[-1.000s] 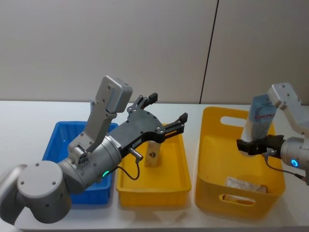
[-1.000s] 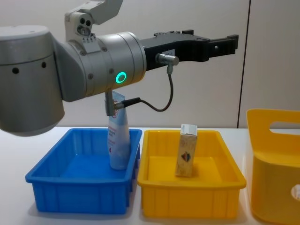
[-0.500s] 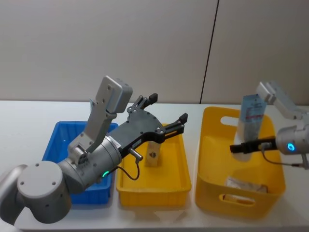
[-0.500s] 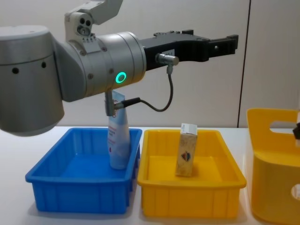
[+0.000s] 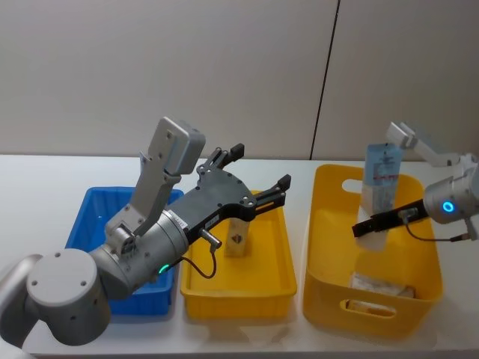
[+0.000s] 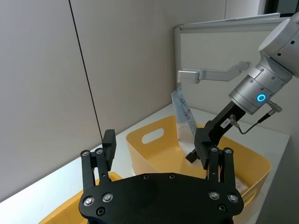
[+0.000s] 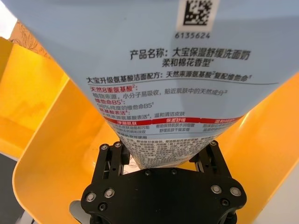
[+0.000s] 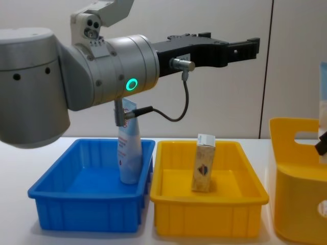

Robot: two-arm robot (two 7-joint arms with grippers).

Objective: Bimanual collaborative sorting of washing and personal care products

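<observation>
- Pale-blue and white face-wash tube (image 5: 379, 196) sits clamped at its lower end in my right gripper (image 5: 372, 226), upright above the tall yellow plastic bin (image 5: 323, 284), over that bin's far half.
- From the right wrist I see the tube's (image 7: 173, 79) printed back narrowing down into the black fingers (image 7: 110, 156), the bin's yellow walls (image 7: 51, 116) behind it.
- I see a flat pale packet (image 5: 382, 286) lying on the tall bin's floor, near its front wall.
- Left of the tall bin, in the shallow yellow plastic tray (image 8: 168, 224), the beige carton with a diamond logo (image 8: 203, 163) stands upright.
- My left gripper (image 5: 251, 179) hangs above that tray with its jaws spread wide, holding nothing.
- Further left of the tall bin, the white-blue tube with a red logo (image 8: 129, 153) stands upright in the blue plastic bin (image 8: 76, 212), against its right wall.
</observation>
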